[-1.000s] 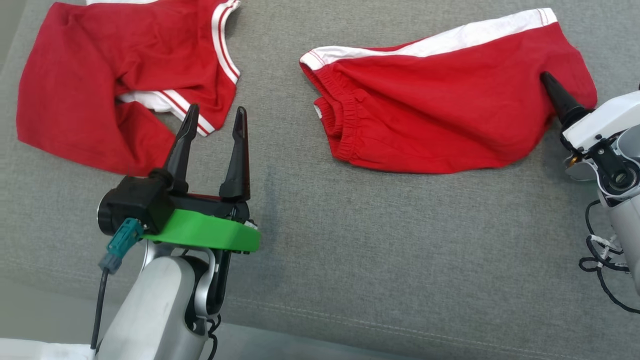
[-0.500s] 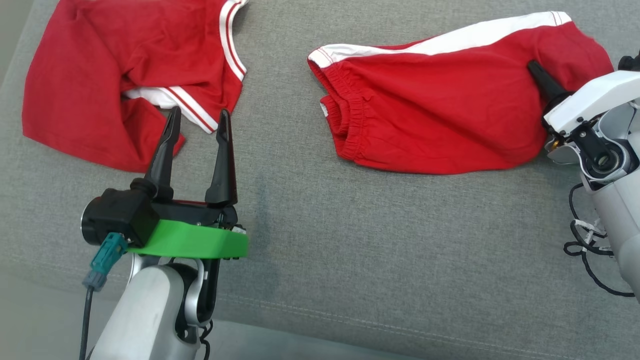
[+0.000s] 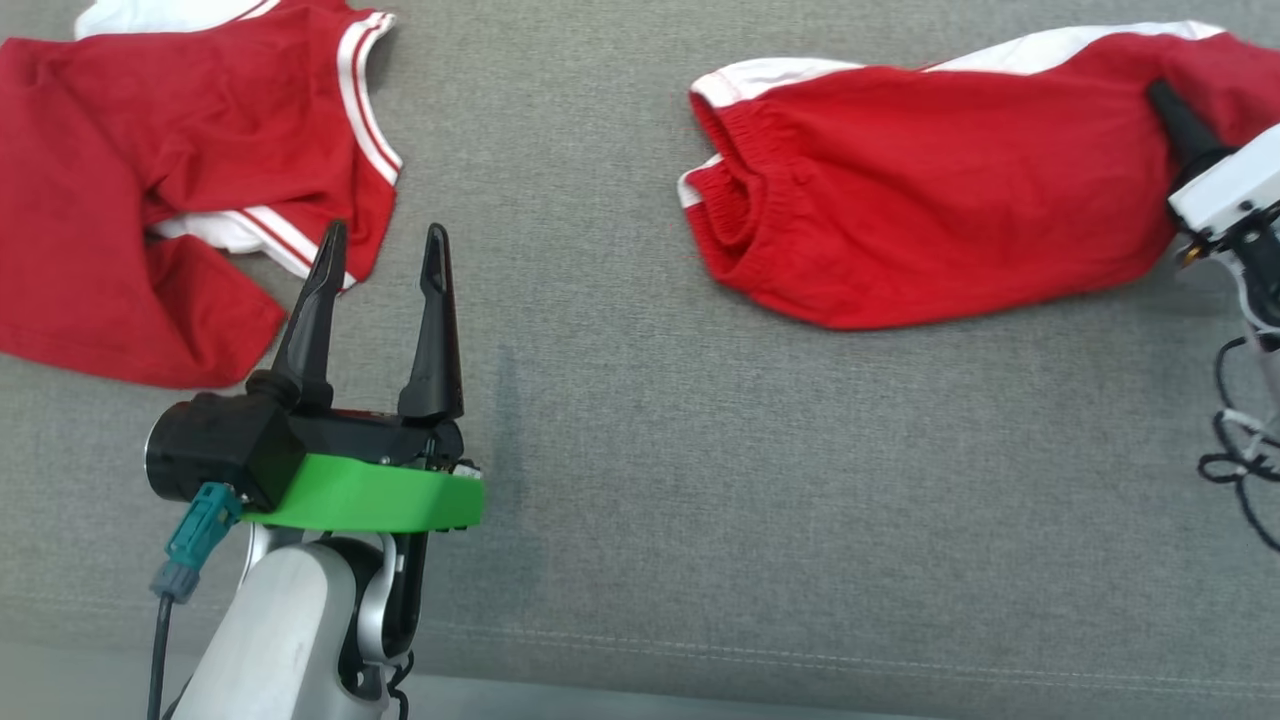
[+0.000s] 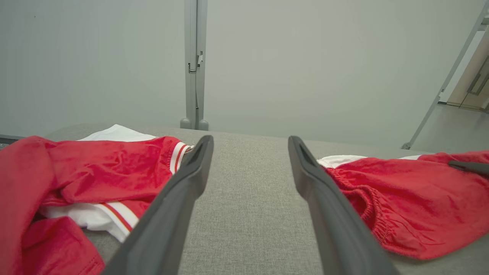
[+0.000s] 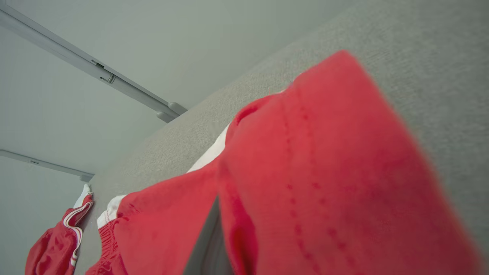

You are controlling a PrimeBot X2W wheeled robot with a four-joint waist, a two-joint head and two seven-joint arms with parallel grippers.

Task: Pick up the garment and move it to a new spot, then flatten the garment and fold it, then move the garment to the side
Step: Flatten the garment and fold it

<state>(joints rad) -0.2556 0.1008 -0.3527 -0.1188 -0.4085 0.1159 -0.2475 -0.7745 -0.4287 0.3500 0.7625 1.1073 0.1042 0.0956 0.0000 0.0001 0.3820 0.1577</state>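
Right hand (image 3: pixel 1165 105) has just closed on the leg end of the red shorts (image 3: pixel 930 190), which lie at the right of the grey fabric surface (image 3: pixel 640 450); the lift looks ready to begin. Left hand (image 3: pixel 385 232) waits open beside the red shirt (image 3: pixel 150 150).

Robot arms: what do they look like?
The left gripper has two long tapered black fingers, a bright green plate, a teal connector with a dark cable, and a pale grey forearm. The right gripper has a white housing and looped black cables.
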